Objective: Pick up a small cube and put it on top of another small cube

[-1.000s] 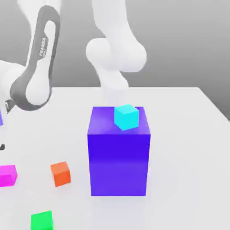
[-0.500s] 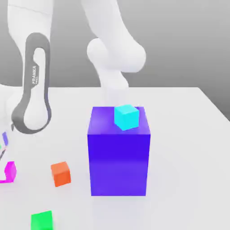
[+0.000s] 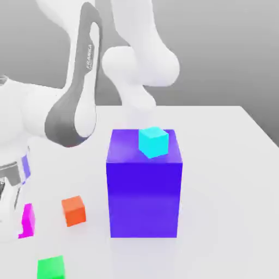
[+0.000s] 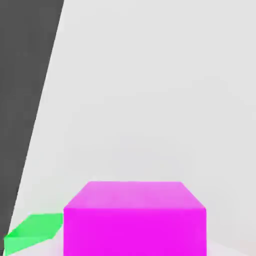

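- Magenta cube, the small one picked up, is held in the gripper above the white table at the exterior view's far left, near edge; part of it is covered by the arm.
- Hand cam: same cube seen very close, w/ the green cube just beside it.
- Gripper is at the exterior view's left edge, holding the magenta cube. Can't tell how far open the fingers are.
- Orange-red cube lies near, to the right of the magenta one, apart from it.
- Green cube shows again at the near edge in the exterior view.
- Big blue-purple block stands mid-table w/ a small cyan cube on top, toward its near edge, right of centre.
- Step in hand, as I judge it: carrying the already grasped magenta cube.
- To do it well: keep the fingers firm on opposite flat faces, square to the cube, and carry it high enough to clear the others, w/o nudging the green cube.
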